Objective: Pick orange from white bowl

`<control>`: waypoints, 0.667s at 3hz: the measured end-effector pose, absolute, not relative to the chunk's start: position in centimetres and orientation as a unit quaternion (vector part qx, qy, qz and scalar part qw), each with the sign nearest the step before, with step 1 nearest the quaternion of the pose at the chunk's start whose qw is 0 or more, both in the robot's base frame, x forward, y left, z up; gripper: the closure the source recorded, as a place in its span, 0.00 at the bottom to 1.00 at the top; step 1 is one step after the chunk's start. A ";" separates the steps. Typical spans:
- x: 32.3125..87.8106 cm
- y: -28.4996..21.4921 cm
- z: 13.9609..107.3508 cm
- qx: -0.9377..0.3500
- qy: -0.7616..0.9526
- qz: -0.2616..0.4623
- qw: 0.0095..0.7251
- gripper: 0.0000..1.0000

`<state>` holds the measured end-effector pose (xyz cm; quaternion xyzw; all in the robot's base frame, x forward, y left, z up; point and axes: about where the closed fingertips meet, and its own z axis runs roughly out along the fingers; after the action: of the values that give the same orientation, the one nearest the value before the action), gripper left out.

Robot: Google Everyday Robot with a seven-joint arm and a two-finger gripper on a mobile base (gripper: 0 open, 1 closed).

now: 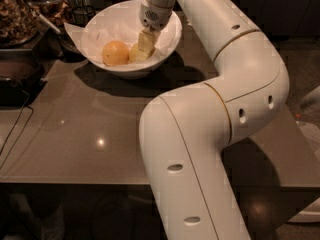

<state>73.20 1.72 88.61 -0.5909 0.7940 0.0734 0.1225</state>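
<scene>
The white bowl [170, 31], lined with white paper, stands at the back of the grey table. Two round fruits lie in it. The paler, yellowish orange [133, 54] lies near the bowl's middle. A deeper orange fruit [115, 53] lies just left of it. My gripper [145, 45] reaches down into the bowl from above and sits right on the pale orange, covering its right side. My big white arm [225, 109] fills the right half of the view.
A jar of brown snacks [17, 14] and a dark cup [82, 14] stand behind and left of the bowl. A black tray [17, 84] and a cable [12, 129] lie at the left. The table's front edge [75, 183] runs across the bottom.
</scene>
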 end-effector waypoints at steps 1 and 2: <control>73.3 2.0 87.8 -0.589 0.794 0.087 0.119 0.35; 73.3 2.4 86.6 -0.588 0.794 0.104 0.115 0.35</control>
<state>73.32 2.38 86.60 -0.5882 0.7936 0.1039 0.1155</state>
